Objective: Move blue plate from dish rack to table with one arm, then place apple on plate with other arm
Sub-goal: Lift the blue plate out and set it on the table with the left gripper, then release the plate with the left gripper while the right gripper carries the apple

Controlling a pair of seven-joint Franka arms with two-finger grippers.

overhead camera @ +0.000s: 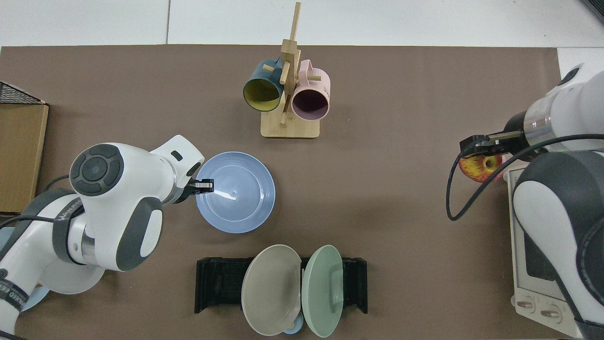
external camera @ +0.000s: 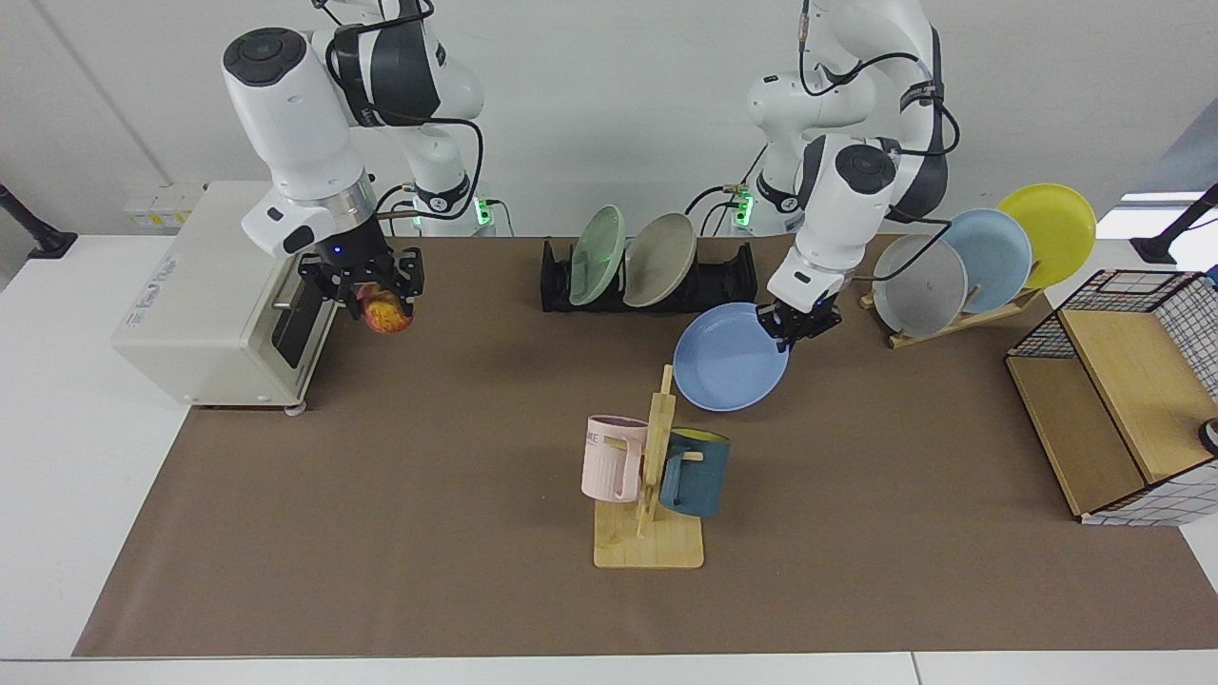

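Now the left claw (external camera: 797, 325) pinches the rim of the blue plate (external camera: 725, 359), holding it nearly flat, clear of the dish rack (external camera: 725, 276) and toward the middle of the table (external camera: 428, 533), while the right claw (external camera: 366, 285) is clamped on the apple (external camera: 385, 312), raised near the table's toaster-oven (external camera: 205, 285) end.
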